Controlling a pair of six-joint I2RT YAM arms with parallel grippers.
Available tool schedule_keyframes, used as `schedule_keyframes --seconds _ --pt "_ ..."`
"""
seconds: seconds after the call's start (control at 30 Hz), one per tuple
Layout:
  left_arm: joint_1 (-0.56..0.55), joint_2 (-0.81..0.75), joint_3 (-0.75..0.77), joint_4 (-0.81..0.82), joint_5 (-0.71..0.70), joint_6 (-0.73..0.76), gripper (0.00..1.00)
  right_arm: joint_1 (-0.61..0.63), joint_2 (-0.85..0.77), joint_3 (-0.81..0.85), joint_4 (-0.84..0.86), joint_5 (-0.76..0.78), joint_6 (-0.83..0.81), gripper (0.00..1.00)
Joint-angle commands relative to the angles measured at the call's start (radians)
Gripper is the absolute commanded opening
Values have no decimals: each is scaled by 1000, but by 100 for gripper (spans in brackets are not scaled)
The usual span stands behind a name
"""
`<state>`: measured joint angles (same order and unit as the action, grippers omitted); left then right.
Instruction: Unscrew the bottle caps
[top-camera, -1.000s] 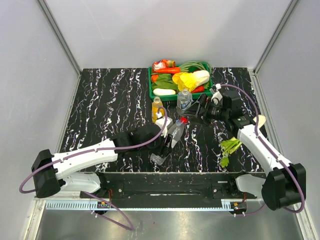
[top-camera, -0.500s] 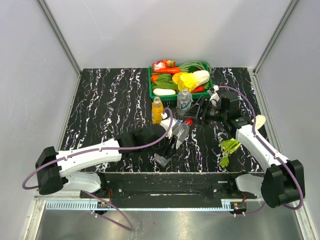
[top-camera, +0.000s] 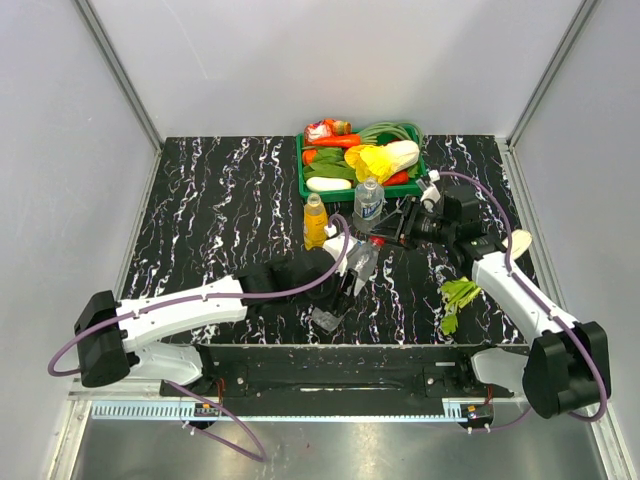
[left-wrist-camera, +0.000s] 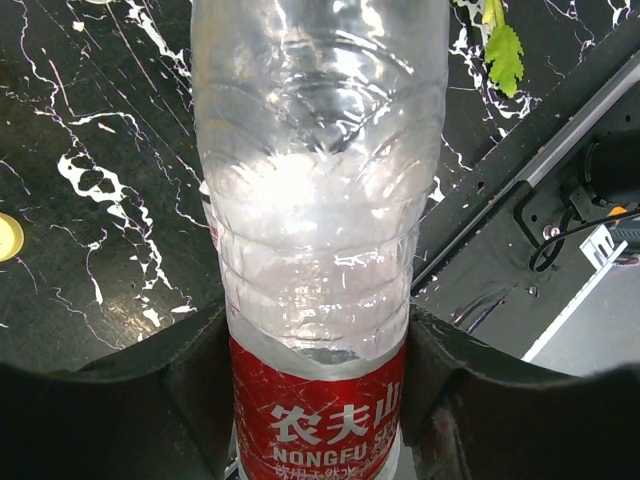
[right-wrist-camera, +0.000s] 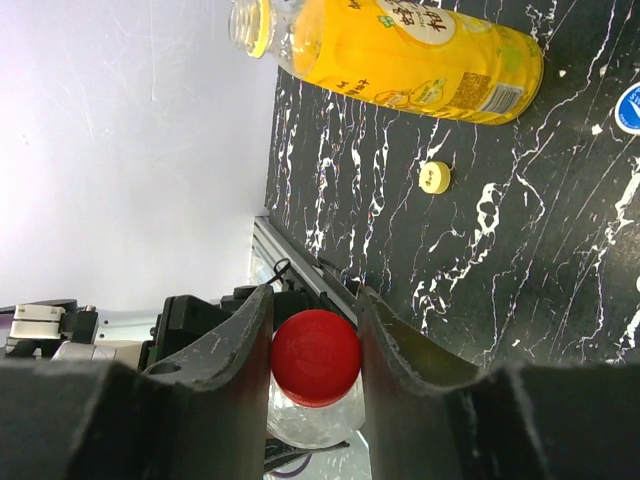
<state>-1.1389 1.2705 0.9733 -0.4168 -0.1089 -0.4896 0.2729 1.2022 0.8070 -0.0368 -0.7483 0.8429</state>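
My left gripper is shut on the clear bottle with the red label, holding it tilted above the table's front middle. The bottle's red cap sits on its neck, and my right gripper is shut on that cap, one finger pressing each side. The orange juice bottle stands behind, its neck open. Beside it is the clear water bottle. A loose yellow cap and a blue cap lie on the black marbled table.
A green tray piled with vegetables stands at the back middle, just behind the bottles. A leafy green sprig lies by the right arm. The black rail runs along the table's near edge.
My right gripper stayed almost in place and closed on the red cap from wide open. The left arm carried the red-label bottle slightly forward and right toward it.
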Motion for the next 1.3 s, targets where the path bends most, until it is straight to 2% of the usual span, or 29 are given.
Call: schedule_keyframes --seconds 0.0,0.1,0.27,0.37,0.5,0.57,0.6,0.63,0.7,0.8,0.97,1.17,1.27 --pt "-2 -5 45 56 -22 -6 62 14 -69 3 43 -5 -24 0" --pt "-1 -42 1 128 35 8 83 14 -113 3 43 24 -41 0" --pt "2 -77 -62 202 101 5 87 14 -194 0 67 47 -44 0" --pt "4 -69 -70 191 98 8 81 14 -217 9 66 50 -59 0" --pt "4 -71 -79 207 104 22 59 14 -216 37 8 49 -91 0" --pt "4 -79 -82 211 104 25 47 14 -222 43 -8 53 -102 12" --pt "2 -83 -79 213 104 26 44 14 -227 46 -15 61 -105 28" --pt "4 -86 -79 210 103 28 43 14 -233 47 -21 67 -104 37" --pt "2 -91 -70 199 89 32 41 14 -253 47 -15 75 -105 67" --pt "2 -99 -58 179 71 46 41 15 -288 38 -34 121 -120 99" --pt "-4 -83 4 80 -12 80 40 17 -305 27 -48 147 -114 100" --pt "-45 -22 87 -68 -204 112 39 38 -290 14 -12 148 -88 100" --pt "-64 -7 114 -97 -242 111 39 46 -276 8 -5 156 -74 100"
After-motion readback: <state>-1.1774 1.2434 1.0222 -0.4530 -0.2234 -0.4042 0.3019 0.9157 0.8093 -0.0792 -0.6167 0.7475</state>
